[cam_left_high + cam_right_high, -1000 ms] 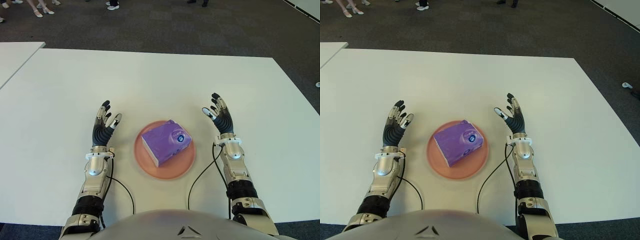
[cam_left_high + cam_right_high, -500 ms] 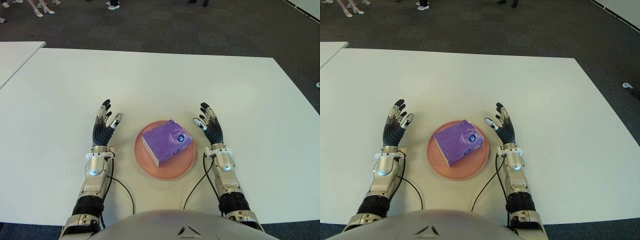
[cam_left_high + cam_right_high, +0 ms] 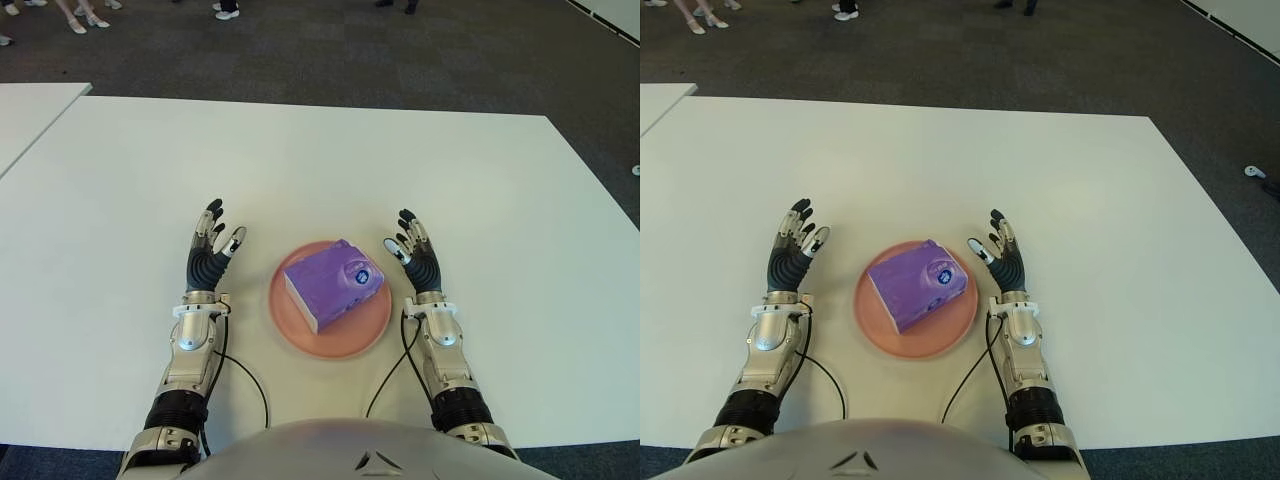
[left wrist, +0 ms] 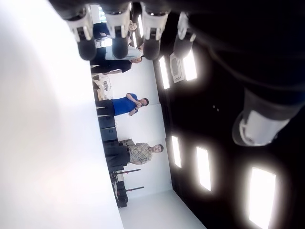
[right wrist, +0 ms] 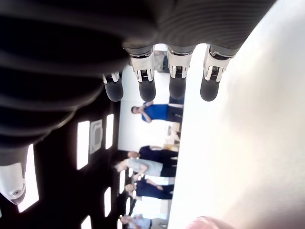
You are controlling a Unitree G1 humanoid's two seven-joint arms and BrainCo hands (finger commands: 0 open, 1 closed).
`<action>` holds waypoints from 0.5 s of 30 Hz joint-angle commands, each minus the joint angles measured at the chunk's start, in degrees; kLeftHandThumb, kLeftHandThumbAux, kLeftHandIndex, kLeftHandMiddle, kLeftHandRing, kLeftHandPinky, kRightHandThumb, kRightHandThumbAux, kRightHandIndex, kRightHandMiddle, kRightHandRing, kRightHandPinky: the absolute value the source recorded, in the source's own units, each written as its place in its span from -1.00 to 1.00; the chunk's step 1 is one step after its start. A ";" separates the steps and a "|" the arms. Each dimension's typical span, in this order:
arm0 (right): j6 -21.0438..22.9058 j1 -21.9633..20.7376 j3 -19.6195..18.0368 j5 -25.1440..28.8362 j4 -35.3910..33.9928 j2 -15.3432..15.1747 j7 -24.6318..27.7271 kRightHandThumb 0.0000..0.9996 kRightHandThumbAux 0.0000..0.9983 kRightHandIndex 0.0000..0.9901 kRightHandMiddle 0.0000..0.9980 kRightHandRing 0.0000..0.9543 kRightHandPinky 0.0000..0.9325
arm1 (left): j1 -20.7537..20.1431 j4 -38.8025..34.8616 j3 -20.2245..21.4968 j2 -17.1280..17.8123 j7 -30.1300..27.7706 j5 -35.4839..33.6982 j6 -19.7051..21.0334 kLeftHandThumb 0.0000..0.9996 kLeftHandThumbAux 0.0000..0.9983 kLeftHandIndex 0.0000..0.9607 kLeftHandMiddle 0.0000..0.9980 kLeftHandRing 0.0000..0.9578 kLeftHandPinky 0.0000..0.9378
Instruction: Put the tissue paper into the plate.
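The purple tissue paper pack (image 3: 333, 283) lies in the pink plate (image 3: 300, 332) near the surface's (image 3: 300, 160) front edge. Left hand (image 3: 210, 253) and right hand (image 3: 417, 256) flank it, fingers spread, holding nothing.

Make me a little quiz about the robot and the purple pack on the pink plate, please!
1. True or false: the purple plastic-wrapped tissue pack lies on the round pink plate.
2. Which hand shows nearer the plate's rim? A) left hand B) right hand
3. Fill in: both hands have their fingers ____ and hold nothing.

Key:
1. True. The pack sits on the plate, on the white table.
2. B. The right hand shows just beside the plate's right edge; the left hand shows farther off on the left side.
3. Open. The wrist views show straight fingers with nothing between them.
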 commanded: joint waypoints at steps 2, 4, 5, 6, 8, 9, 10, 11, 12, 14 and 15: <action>-0.88 0.12 0.01 0.35 2.89 1.02 -0.54 -1.00 0.03 -1.00 -1.00 -1.00 -1.00 | 1.45 3.11 -0.08 -0.76 0.33 0.47 0.69 -1.00 0.03 -1.00 -1.00 -1.00 -1.00; -1.57 0.01 -0.04 0.47 3.44 1.34 -0.75 -1.00 0.04 -1.00 -1.00 -1.00 -1.00 | 1.33 3.33 -0.05 -0.80 0.26 0.48 0.31 -1.00 0.04 -1.00 -1.00 -1.00 -1.00; -1.84 -0.07 -0.08 0.50 3.70 1.45 -0.83 -1.00 0.05 -1.00 -1.00 -1.00 -1.00 | 1.26 3.43 -0.03 -0.81 0.22 0.48 0.18 -1.00 0.04 -1.00 -1.00 -1.00 -1.00; -2.04 -0.15 -0.10 0.50 3.91 1.51 -0.88 -1.00 0.05 -1.00 -1.00 -1.00 -1.00 | 1.21 3.51 -0.01 -0.82 0.20 0.49 0.10 -1.00 0.04 -1.00 -1.00 -1.00 -1.00; -2.59 -0.31 -0.10 0.28 4.39 1.80 -1.28 -1.00 0.06 -1.00 -1.00 -1.00 -1.00 | 1.13 3.55 0.03 -0.83 0.08 0.44 -0.10 -1.00 0.05 -1.00 -1.00 -1.00 -1.00; -2.88 -0.37 -0.12 0.16 4.63 1.93 -1.50 -1.00 0.06 -1.00 -1.00 -1.00 -1.00 | 1.10 3.59 0.02 -0.85 0.06 0.45 -0.27 -1.00 0.05 -1.00 -1.00 -1.00 -1.00; -3.08 -0.42 -0.13 0.08 4.80 2.01 -1.65 -1.00 0.06 -1.00 -1.00 -1.00 -1.00 | 1.08 3.62 0.02 -0.87 0.05 0.46 -0.39 -1.00 0.05 -1.00 -1.00 -1.00 -1.00; -3.22 -0.44 -0.12 -0.03 4.92 2.10 -1.85 -1.00 0.06 -1.00 -1.00 -1.00 -1.00 | 1.05 3.68 0.04 -0.88 0.04 0.45 -0.58 -1.00 0.04 -1.00 -1.00 -1.00 -1.00; -3.30 -0.48 -0.10 -0.11 4.99 2.16 -2.02 -1.00 0.07 -1.00 -1.00 -1.00 -1.00 | 1.02 3.72 0.07 -0.87 0.02 0.42 -0.71 -1.00 0.04 -1.00 -1.00 -1.00 -1.00; -3.31 -0.41 0.03 -0.72 5.20 2.33 -2.86 -1.00 0.06 -1.00 -1.00 -1.00 -1.00 | 0.90 3.78 0.10 -0.90 -0.22 0.17 -0.87 -1.00 0.04 -1.00 -1.00 -1.00 -1.00; -3.31 -0.37 0.09 -0.93 5.28 2.36 -3.17 -1.00 0.06 -1.00 -1.00 -1.00 -1.00 | 0.85 3.82 0.10 -0.91 -0.30 0.10 -0.93 -1.00 0.04 -1.00 -1.00 -1.00 -1.00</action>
